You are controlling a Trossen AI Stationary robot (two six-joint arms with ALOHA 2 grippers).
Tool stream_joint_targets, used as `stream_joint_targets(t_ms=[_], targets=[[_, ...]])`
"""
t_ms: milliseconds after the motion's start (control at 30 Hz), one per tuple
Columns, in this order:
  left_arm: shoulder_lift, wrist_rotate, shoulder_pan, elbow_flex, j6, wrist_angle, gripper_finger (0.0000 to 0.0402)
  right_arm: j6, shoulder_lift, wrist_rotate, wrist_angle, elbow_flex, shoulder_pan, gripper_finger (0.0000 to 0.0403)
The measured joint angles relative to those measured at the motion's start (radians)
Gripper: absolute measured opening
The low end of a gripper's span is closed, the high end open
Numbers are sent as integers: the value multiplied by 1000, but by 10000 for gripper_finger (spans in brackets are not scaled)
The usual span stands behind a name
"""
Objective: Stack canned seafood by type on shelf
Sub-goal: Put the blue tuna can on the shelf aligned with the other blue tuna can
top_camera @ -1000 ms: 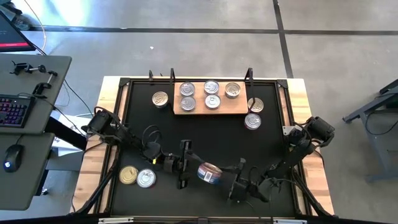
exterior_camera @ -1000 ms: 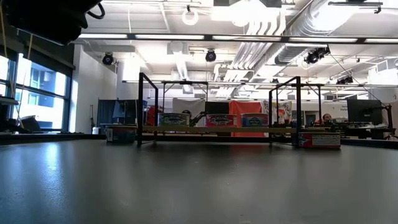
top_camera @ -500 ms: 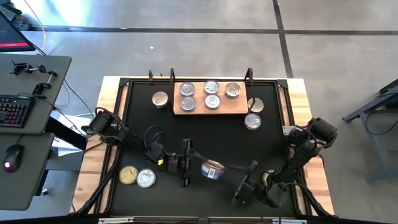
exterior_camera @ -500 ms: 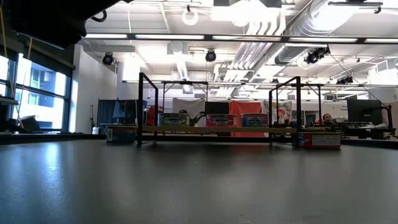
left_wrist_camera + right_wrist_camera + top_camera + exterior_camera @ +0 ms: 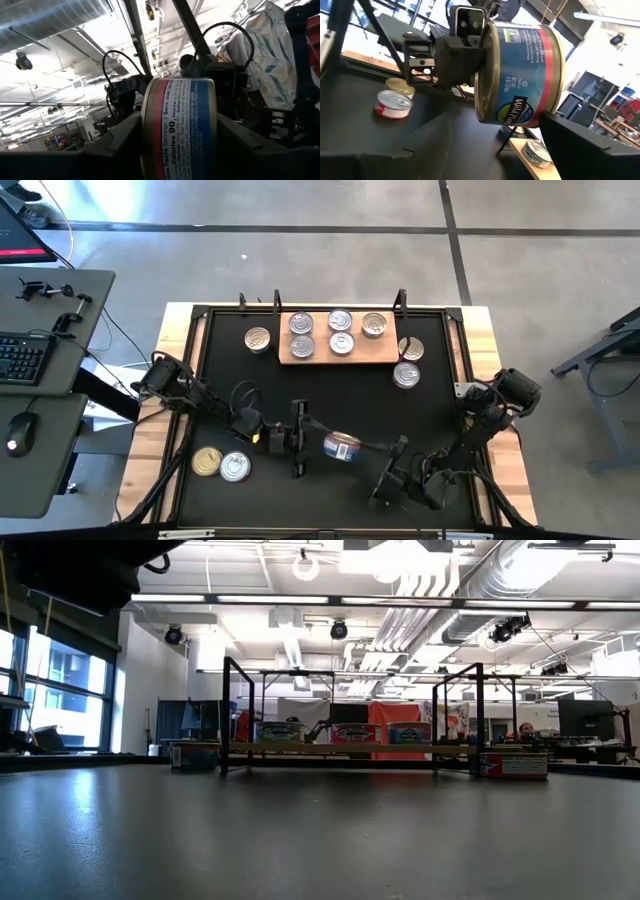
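One tin (image 5: pixel 342 448) with a blue and red label is off the mat on its side, between both grippers near the table's near middle. My left gripper (image 5: pixel 322 442) is shut on it from the left. My right gripper (image 5: pixel 372 455) is open just right of it, with fingers (image 5: pixel 420 145) on either side of the tin (image 5: pixel 520 75); I cannot tell if they touch. The pale wood shelf (image 5: pixel 385 355) at the far edge carries several silver-lidded tins (image 5: pixel 340 320) on their flat bottoms. My left gripper pinches the tin by its two flat ends, one finger (image 5: pixel 120 140) on each, with the labelled side wall (image 5: pixel 178 125) facing the wrist camera. The fingers come in level from the table's left. The tin is lifted clear of the mat, lying on its side.
Loose tins stand on the black mat: one left of the shelf (image 5: pixel 258 338), two right of it (image 5: pixel 406 374), and a gold one (image 5: pixel 207 461) beside a silver one (image 5: pixel 234 468) near the left arm. Black frame posts (image 5: pixel 229 715) stand at the shelf's ends.
My right gripper drew back toward the table's right edge, then came in toward the tin again. The tin, in my left gripper, shifted slightly toward the far edge.
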Motion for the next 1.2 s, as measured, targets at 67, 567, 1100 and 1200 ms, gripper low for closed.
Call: stream_joint_targets(t_ms=[67,567,1100,1200], targets=[[0,-3,0,0,0,0,188,0,0,-2,25,0,-4,291],[5,-9,-2,-7,-4,-49,188,-29,0,122,69,0,74,291],[4,0,-2,-7,-11,-73,188,15,0,-158,56,0,-30,262],[4,-5,-2,-7,-31,-84,189,28,0,-155,51,0,-30,214]])
